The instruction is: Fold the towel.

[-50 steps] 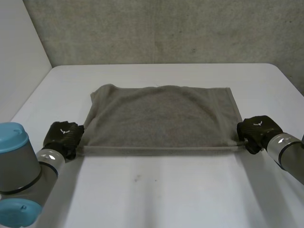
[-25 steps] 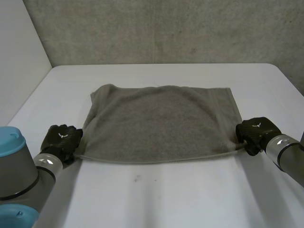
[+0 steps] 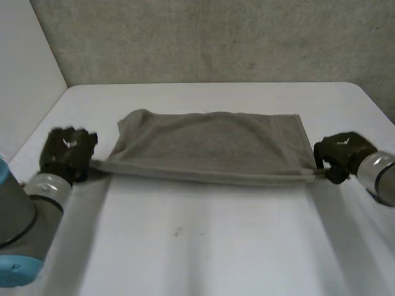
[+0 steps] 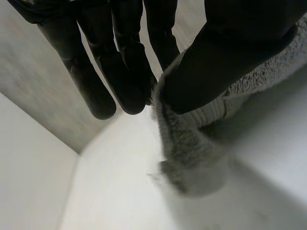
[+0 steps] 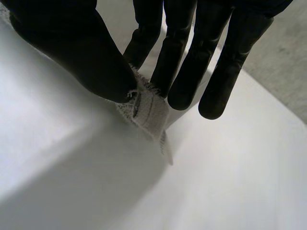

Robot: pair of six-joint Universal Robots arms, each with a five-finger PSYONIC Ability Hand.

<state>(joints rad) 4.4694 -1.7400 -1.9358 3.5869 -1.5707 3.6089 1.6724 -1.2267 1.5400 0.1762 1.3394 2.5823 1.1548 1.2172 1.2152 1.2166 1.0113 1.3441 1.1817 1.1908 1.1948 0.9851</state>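
The left robot hand [image 3: 66, 154] and right robot hand [image 3: 342, 154] each pinch a near corner of the grey towel [image 3: 210, 145], its long edge stretched between them over the counter [image 3: 203, 240], far edge lying ahead.

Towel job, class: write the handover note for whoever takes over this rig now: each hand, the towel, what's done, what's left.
Left hand: shut on the towel, pinching its near left corner.
Right hand: shut on the near right corner.
Towel: near edge held taut above the table, far edge lying on it.
Done: both corners gripped, near edge raised.
Left: probably carry the near edge over to the far edge, lay it down, release.
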